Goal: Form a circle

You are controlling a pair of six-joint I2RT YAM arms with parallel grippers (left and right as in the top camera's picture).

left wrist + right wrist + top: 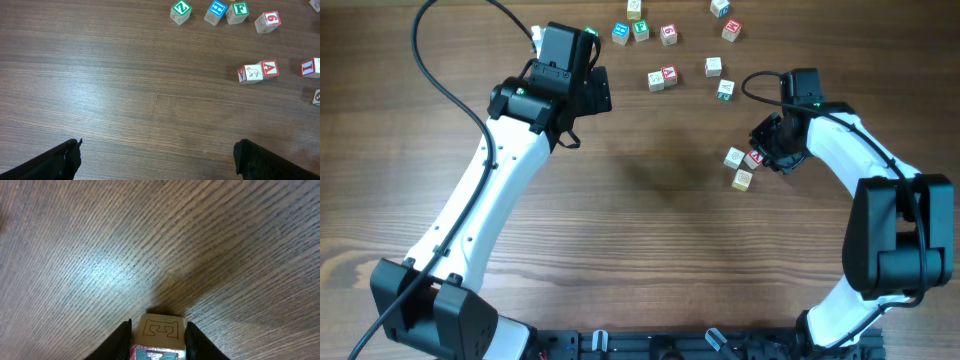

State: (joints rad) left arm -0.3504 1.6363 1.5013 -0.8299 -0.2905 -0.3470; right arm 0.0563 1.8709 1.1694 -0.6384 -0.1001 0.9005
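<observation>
Although a cluster of three letter cubes (742, 166) sits at the right, no circle exists yet. Right gripper (158, 334), narrowly parted, pinches the red-faced cube (754, 158). Left gripper (157, 155) gapes empty. Scattered cubes (662, 78) lie far.

We count fourteen letter cubes (713, 66) on the table (650, 230): three in the cluster (734, 157), eleven scattered, plus two robot arms (485, 195).

- Your table (225, 240) was grainy brown wood, with a soft sheen toward 10 o'clock.
- The cube (160, 329) at 6 o'clock was pale bare wood, one face painted red.
- Your left arm (490, 210) wore smooth white plastic.
</observation>
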